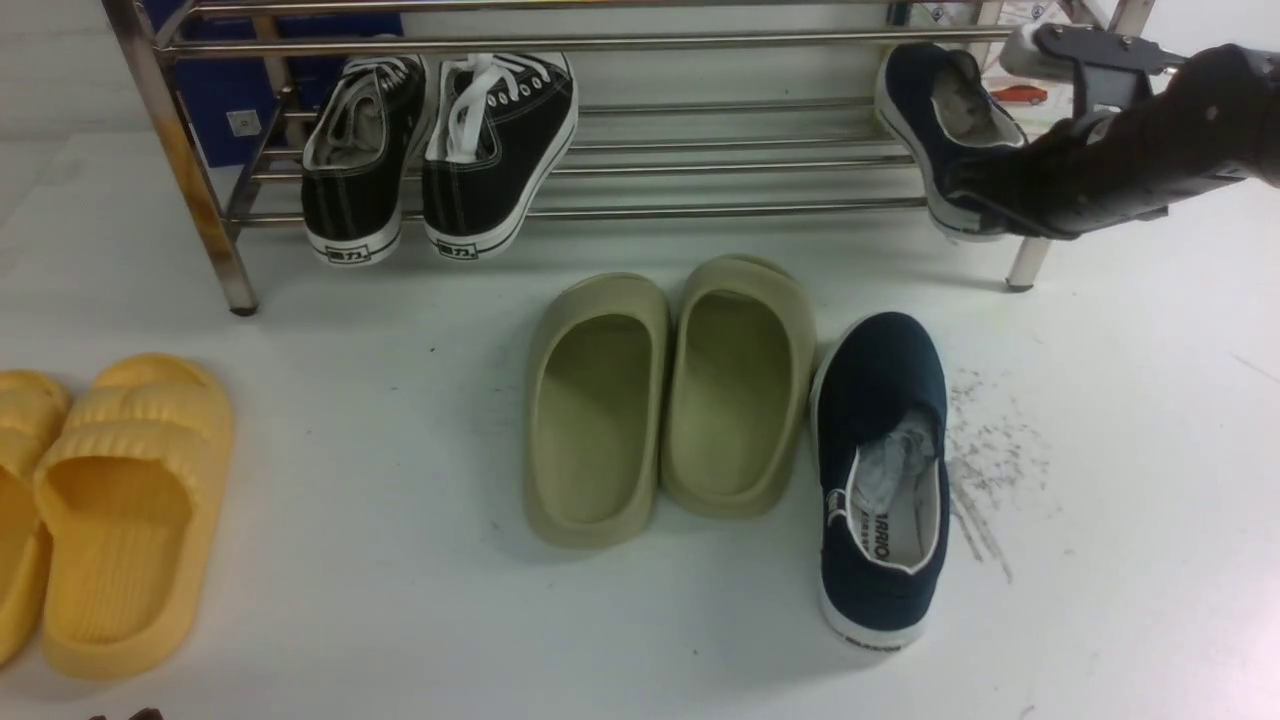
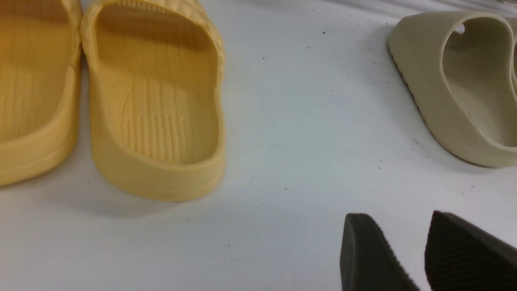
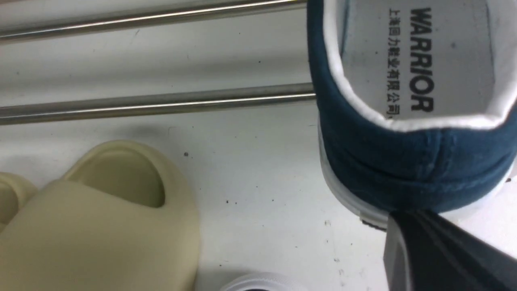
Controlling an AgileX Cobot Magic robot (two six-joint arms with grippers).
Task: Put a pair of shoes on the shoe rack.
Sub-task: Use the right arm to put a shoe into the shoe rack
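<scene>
White floor (image 1: 400,620) bears rack (image 1: 700,211), slides (image 1: 595,400), navy shoe (image 1: 880,400).

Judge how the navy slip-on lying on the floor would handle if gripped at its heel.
The navy slip-on has a soft-looking canvas upper, so its heel rim would probably fold under a pinch. Its flat rubber sole likely drags rather than slides when pushed. Low and wide, it should not tip.

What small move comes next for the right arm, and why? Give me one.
Likely open the right gripper fully and draw it back from the navy shoe on the rack. That shoe rests on the bars of the shoe rack, at its right end, heel at the gripper. The second navy shoe lies on the floor beside the olive slides, waiting.
</scene>
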